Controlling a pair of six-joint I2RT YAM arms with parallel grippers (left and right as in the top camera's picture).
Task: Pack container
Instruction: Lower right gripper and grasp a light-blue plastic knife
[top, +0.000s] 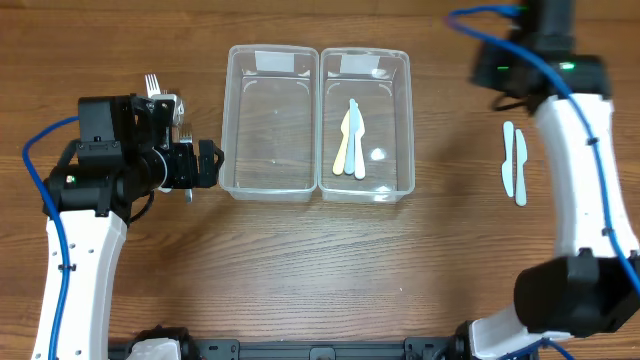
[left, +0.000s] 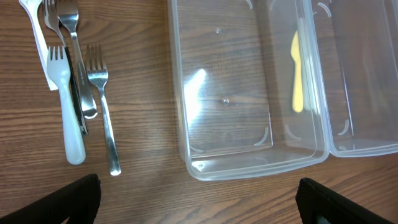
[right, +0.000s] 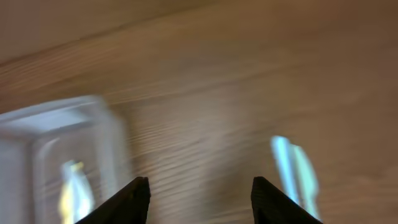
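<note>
Left hand: released, fingers wide apart, nothing between them. It is well above the desk, just beside the left wall of the left bin; whether they touch, cannot tell. That clear bin holds nothing.

Forks lie in a loose bunch on the desk left of the bin, near the hand: two white plastic, the others metal, tines pointing away from the camera.

Right bin sits touching the left one. Packed knives lie along its middle, one yellowish, the rest white.

A white label sits at the far end of each bin; too small to read any writing.

Right hand: released, holding nothing, up above the desk beyond the right bin. Wrist view blurred. Loose knives, white, lie side by side on the desk, well right of the bins.
</note>
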